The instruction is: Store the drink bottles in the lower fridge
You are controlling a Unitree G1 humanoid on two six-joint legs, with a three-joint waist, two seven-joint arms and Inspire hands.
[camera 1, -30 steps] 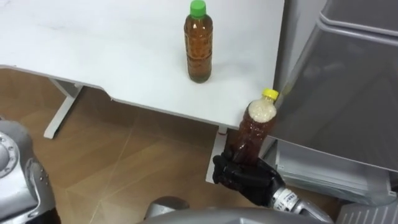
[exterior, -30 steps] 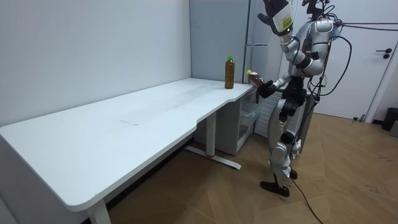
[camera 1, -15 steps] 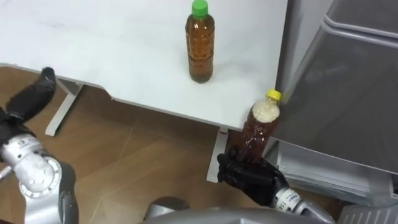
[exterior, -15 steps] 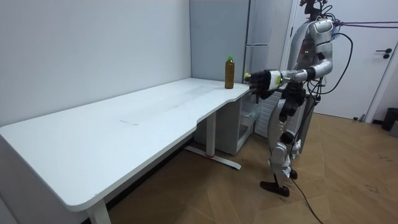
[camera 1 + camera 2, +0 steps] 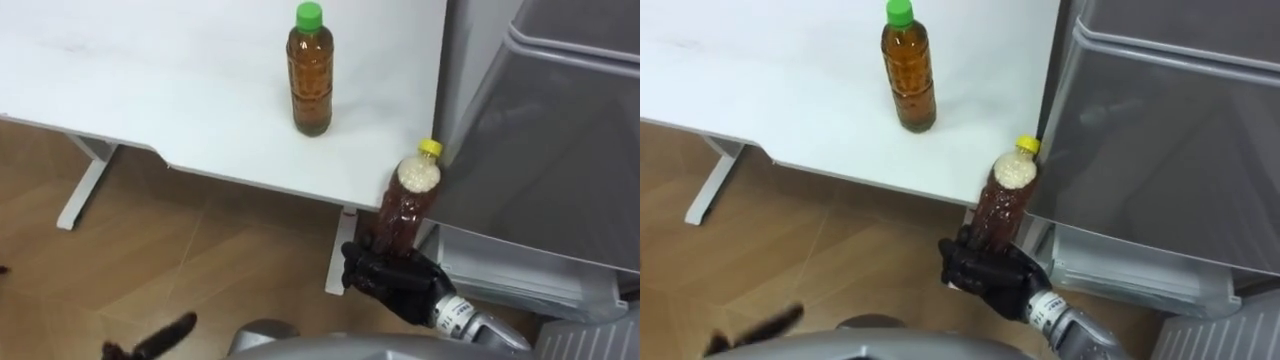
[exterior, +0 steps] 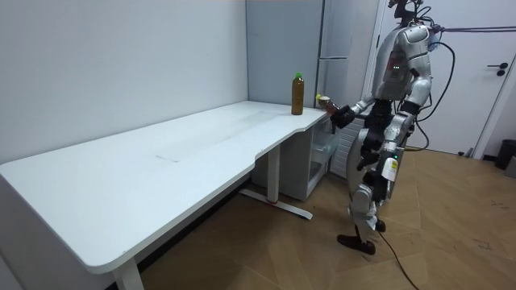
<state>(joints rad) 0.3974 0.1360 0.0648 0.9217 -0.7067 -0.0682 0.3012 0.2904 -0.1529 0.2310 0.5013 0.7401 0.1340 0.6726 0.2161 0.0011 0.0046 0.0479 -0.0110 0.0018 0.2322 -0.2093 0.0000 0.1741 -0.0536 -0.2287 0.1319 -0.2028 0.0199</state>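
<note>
Yellow-capped bottle (image 5: 405,205) tilted in right hand (image 5: 400,287), fingers (image 5: 362,272) curled round its base (green-capped bottle (image 5: 311,70) on table (image 5: 150,80)).

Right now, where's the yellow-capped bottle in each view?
Left eye view: yellow-capped bottle right of centre, low, in the right hand.
Right eye view: the bottle just below centre.
Room view: the bottle upper right, by the white table's far corner.
Shared landmark: the green-capped bottle standing on that table.
</note>
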